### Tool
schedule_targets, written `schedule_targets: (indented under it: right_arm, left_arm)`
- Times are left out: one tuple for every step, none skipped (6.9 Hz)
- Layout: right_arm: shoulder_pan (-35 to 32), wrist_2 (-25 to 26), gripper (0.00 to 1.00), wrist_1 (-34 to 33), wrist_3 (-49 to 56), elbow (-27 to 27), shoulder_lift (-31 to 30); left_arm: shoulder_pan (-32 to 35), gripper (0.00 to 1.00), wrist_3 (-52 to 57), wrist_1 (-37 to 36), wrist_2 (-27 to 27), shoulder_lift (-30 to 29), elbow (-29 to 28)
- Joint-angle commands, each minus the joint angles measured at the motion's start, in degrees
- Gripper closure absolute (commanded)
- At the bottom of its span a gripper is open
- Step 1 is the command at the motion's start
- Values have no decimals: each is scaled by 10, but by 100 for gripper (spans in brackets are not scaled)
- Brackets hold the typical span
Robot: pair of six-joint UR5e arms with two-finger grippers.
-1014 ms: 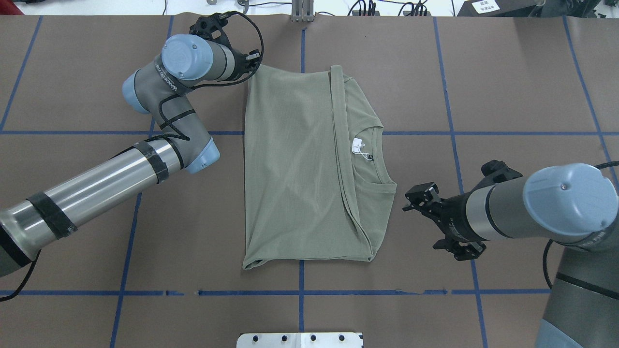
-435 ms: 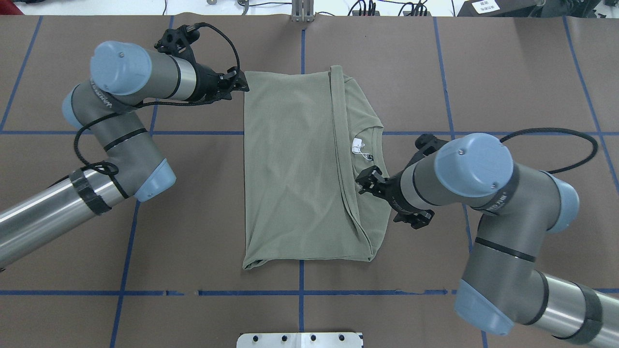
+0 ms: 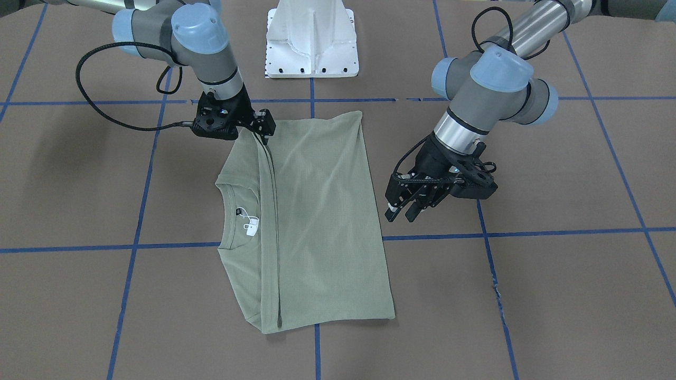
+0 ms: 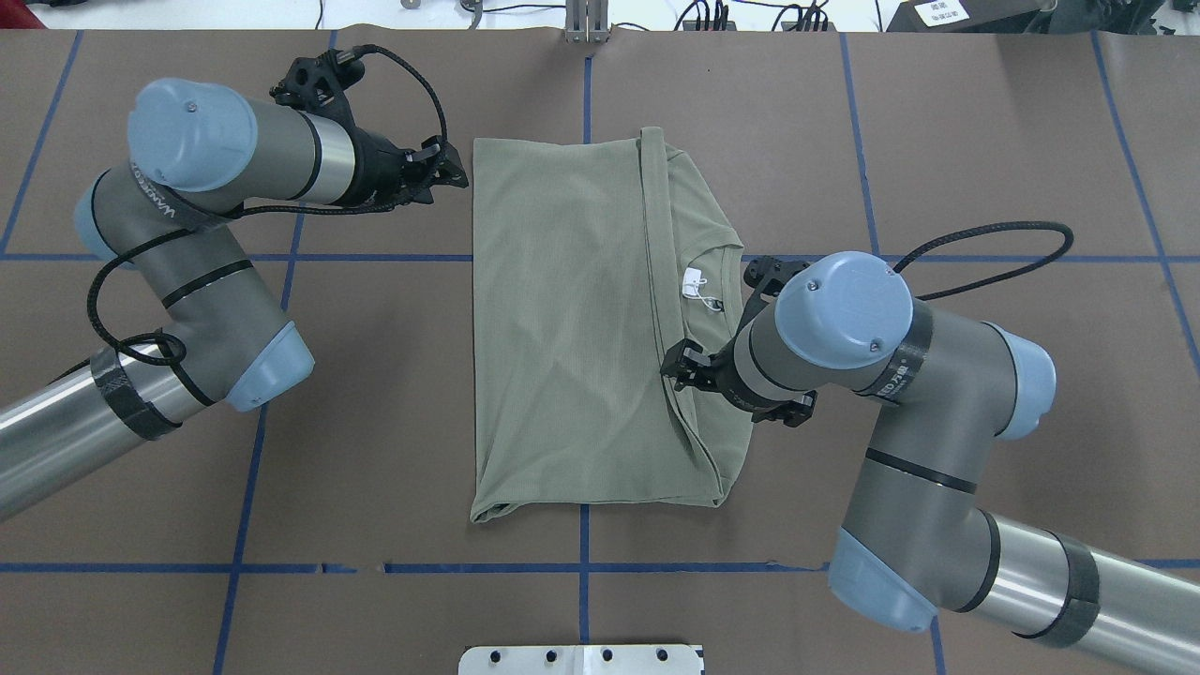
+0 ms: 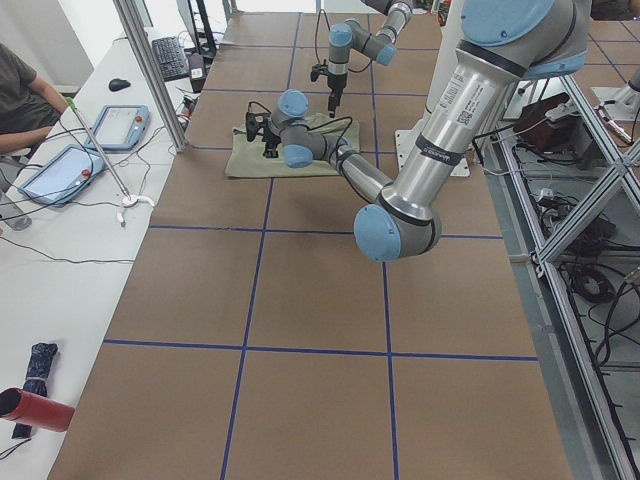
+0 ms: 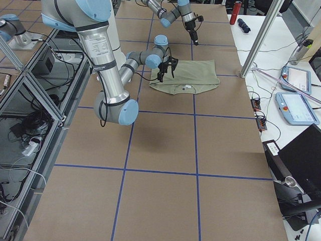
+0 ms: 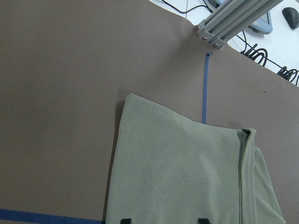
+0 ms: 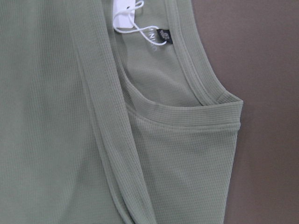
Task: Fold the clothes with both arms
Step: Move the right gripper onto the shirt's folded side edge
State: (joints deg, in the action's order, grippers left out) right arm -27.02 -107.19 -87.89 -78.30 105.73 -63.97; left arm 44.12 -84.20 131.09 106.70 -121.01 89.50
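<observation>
The sage-green shirt [image 4: 562, 328] lies folded into a tall rectangle at the table's middle, collar and white tag [image 4: 694, 279] facing up on its right side. My left gripper [image 4: 457, 174] is open and empty, just off the shirt's far-left corner; its two fingertips [image 7: 124, 220] show apart in the left wrist view. In the front-facing view it [image 3: 402, 214] hangs beside the shirt [image 3: 317, 211]. My right gripper [image 4: 677, 364] hovers over the shirt beside the collar, and it looks open and empty. The right wrist view shows the collar [image 8: 187, 112] close below, with no fingertips.
The white pedestal base [image 3: 311, 42] stands at the robot's side of the table. An aluminium post [image 7: 233, 21] rises at the far edge. Blue tape lines cross the brown table [image 4: 984, 141]. An operator's desk with tablets [image 5: 60, 170] runs along the far side.
My left gripper has drawn back leftward off the shirt's far-left corner. My right arm has swung in from the right of the shirt to above the collar.
</observation>
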Motion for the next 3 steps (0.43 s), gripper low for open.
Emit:
schedule_targets:
  right_arm:
    - [20, 0, 32, -38, 88, -11, 21]
    - [28, -1, 46, -42, 106, -12, 25]
    - [40, 4, 47, -42, 124, -16, 23]
  left_arm:
    - [-1, 43, -1, -2, 0, 6, 2]
    - [-1, 43, -1, -2, 0, 7, 2]
    - [-1, 43, -1, -2, 0, 9, 2]
